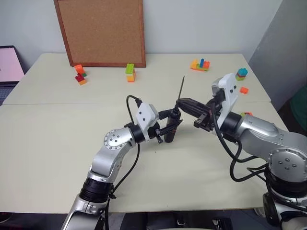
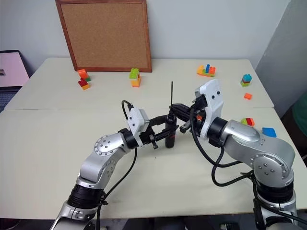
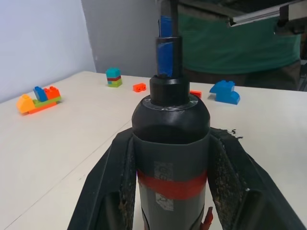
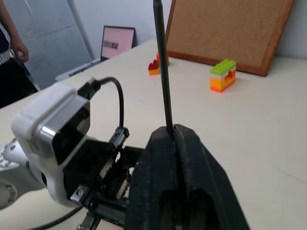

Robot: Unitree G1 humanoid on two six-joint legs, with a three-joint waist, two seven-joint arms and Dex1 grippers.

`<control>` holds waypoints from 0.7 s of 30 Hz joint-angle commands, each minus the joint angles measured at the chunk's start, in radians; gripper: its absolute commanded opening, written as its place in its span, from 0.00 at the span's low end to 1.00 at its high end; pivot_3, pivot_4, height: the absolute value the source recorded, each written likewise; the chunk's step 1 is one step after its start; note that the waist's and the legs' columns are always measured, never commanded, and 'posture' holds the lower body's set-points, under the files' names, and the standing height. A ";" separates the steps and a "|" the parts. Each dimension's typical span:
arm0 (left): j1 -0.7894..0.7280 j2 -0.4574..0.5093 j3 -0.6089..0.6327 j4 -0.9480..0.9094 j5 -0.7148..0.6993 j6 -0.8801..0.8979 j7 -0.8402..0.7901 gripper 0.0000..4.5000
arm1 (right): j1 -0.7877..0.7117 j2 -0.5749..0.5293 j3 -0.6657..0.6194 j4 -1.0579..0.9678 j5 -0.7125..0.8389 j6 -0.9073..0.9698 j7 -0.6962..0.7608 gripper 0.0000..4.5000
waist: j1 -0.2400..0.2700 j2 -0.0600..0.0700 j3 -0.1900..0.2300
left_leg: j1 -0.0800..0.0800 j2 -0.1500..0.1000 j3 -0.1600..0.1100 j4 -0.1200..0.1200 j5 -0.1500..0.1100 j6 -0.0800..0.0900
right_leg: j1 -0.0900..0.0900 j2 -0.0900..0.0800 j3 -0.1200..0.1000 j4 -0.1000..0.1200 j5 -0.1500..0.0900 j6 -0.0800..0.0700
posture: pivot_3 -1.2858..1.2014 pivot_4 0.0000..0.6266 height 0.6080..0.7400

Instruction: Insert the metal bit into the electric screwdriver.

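Here, in the left eye view, the left gripper (image 1: 169,125) is clamped on the electric screwdriver (image 1: 171,128), holding it upright above the table (image 1: 57,143), presumably so its socket faces up. The metal bit (image 1: 181,89) rises from the screwdriver's tip, its long axis near vertical with a slight lean, free end pointing up. The right gripper (image 1: 184,104) meets the bit low down, just above the screwdriver, likely to steady and guide it.

In the right eye view the bit (image 2: 171,93) again stands straight over the screwdriver (image 2: 169,132), well in front of the corkboard (image 2: 106,34) that leans behind it.

The left wrist view shows the black fingers (image 3: 111,187) pressed against the screwdriver's body (image 3: 170,143) at its red band, narrow tip pointing up.

In the right wrist view the right gripper's fingers (image 4: 158,182) lie close together with the thin bit (image 4: 162,67) between them; whether they pinch it firmly I cannot tell. The bit looks seated or nearly so.
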 commanded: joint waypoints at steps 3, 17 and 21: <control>-0.023 0.002 0.018 -0.033 0.007 -0.026 0.019 0.37 | -0.008 -0.034 -0.051 -0.005 0.049 -0.009 0.044 0.37 | 0.000 0.000 0.000 | -0.003 0.000 0.000 0.000 0.000 0.000 | -0.002 0.000 0.000 0.000 0.000 0.000 | 0.52 0.24 1.00; -0.213 0.256 -0.006 0.080 0.264 -0.132 -0.007 0.37 | 0.096 -0.283 -0.271 -0.009 -0.042 -0.100 0.167 1.00 | 0.007 0.000 0.002 | -0.013 -0.001 0.000 0.001 0.000 0.000 | -0.011 0.001 -0.001 0.000 0.000 0.000 | 0.52 0.24 1.00; -0.311 0.382 -0.110 0.249 0.434 -0.283 -0.058 0.37 | 0.141 -0.400 -0.289 -0.041 -0.072 -0.151 0.316 1.00 | 0.004 0.002 0.002 | -0.012 -0.002 0.002 0.000 0.000 0.000 | -0.012 0.002 0.001 -0.001 0.000 0.000 | 0.52 0.24 1.00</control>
